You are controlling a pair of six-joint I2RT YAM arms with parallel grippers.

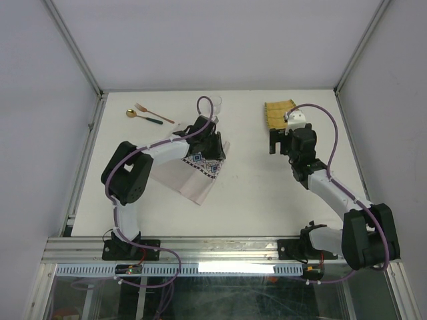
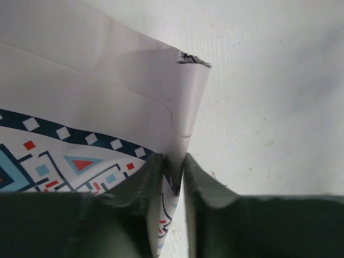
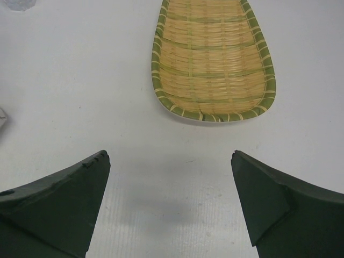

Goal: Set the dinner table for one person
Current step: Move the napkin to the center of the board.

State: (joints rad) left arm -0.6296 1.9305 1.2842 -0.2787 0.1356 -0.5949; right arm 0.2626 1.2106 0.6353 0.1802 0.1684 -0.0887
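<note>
Your left gripper [image 2: 173,164] is pinching the edge of the placemat [image 2: 97,102], out mid-table. The dinner table [image 1: 267,200] sits below both grippers. Your right gripper [image 3: 171,161] hangs spread wide over bare tabletop, and the woven tray [image 3: 212,59] is just ahead by the far right corner.

Black-and-white arms [image 1: 167,152], purple cables [image 1: 335,141]

The pincer [image 3: 169,156] stands wide open, its two dark green fingers [image 3: 59,199] at the bottom corners of the view with bare white counter [image 3: 80,80] between them. Ahead lies a woven bamboo tray [image 3: 212,59] with a green-striped rim, flat on the counter and apart from both fingertips, its rounded end nearest. A bit of clear glass [image 3: 19,4] shows at the top left corner, cut off by the edge.
</note>
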